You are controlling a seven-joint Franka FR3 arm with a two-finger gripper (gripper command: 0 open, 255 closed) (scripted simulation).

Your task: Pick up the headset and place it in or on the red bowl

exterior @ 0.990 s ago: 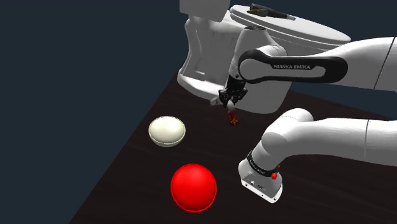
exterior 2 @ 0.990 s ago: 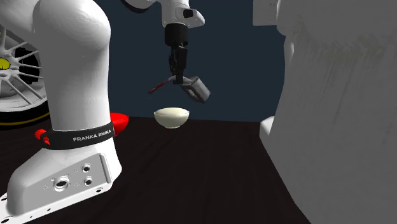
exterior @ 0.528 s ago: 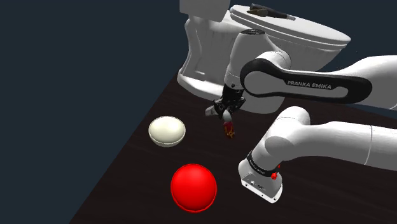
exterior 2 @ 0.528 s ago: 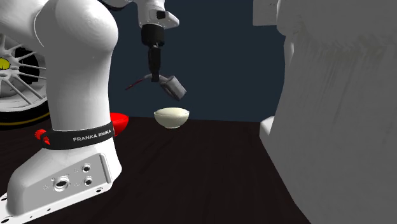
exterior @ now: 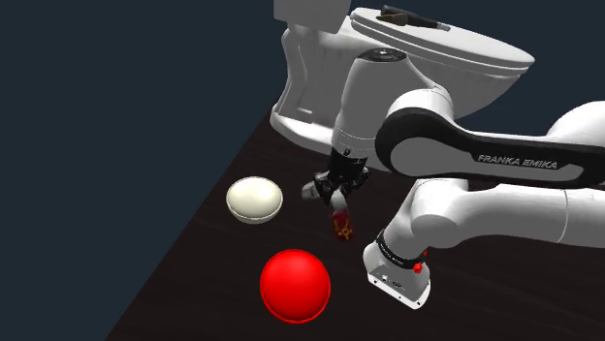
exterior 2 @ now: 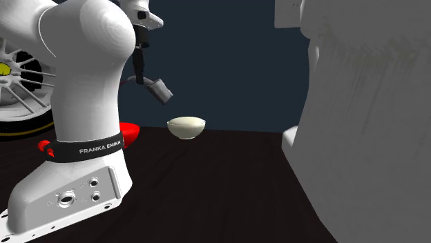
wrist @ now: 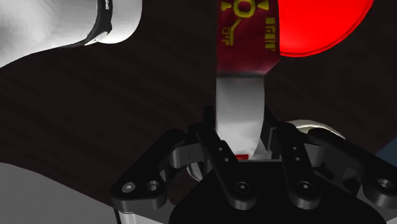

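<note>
1. Cream bowl (exterior: 254, 201) (exterior 2: 186, 127): plain and round, standing upright on the floor, apart from the other listed items.
2. Toilet (exterior: 320, 77) (exterior 2: 366, 103): white and glossy, standing at the far end of the floor in the shoulder view. A small dark object (exterior: 398, 15) lies on top, too small to tell what it is.
3. Floor (exterior: 223, 262): dark wood grain, carrying everything here.
4. Wheel (exterior 2: 21, 83): silvery spokes and black tyre, at the second exterior view's left edge.
5. Backdrop (exterior: 116, 116): flat dark blue.
</note>
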